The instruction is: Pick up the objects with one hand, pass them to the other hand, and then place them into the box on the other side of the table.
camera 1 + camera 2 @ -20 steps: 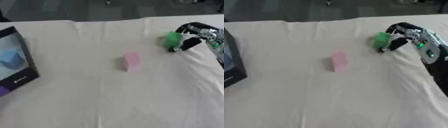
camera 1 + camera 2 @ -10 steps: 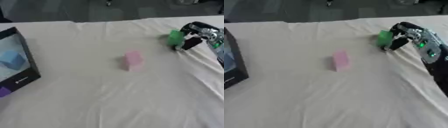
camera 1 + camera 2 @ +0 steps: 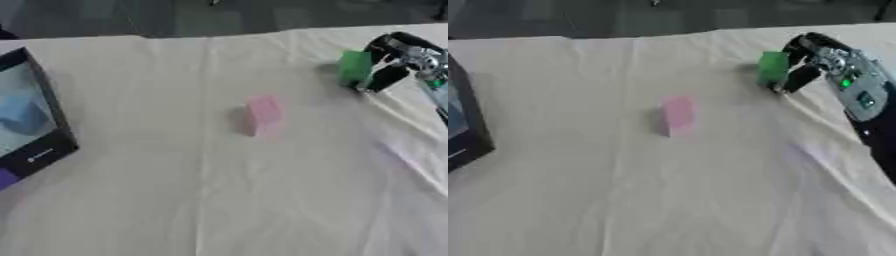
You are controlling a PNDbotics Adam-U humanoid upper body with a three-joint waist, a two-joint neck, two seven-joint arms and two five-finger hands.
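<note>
The right hand (image 3: 811, 62) has its fingers curled round the green block (image 3: 772, 68), now lifted slightly. The pink block (image 3: 262, 115) stays left of it, the box (image 3: 31, 122) further left.

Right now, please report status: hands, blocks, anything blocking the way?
Right robot hand curled on green block. Left not in view. Pink block mid-table, box far left. Nothing between.

Lab-like bench: cloth-covered table (image 3: 219, 200).

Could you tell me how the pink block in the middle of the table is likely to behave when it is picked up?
The small pink cube rests flat on a broad face, so a nudge is unlikely to tip it. Its flat faces suggest it won't roll and should pinch easily.
</note>
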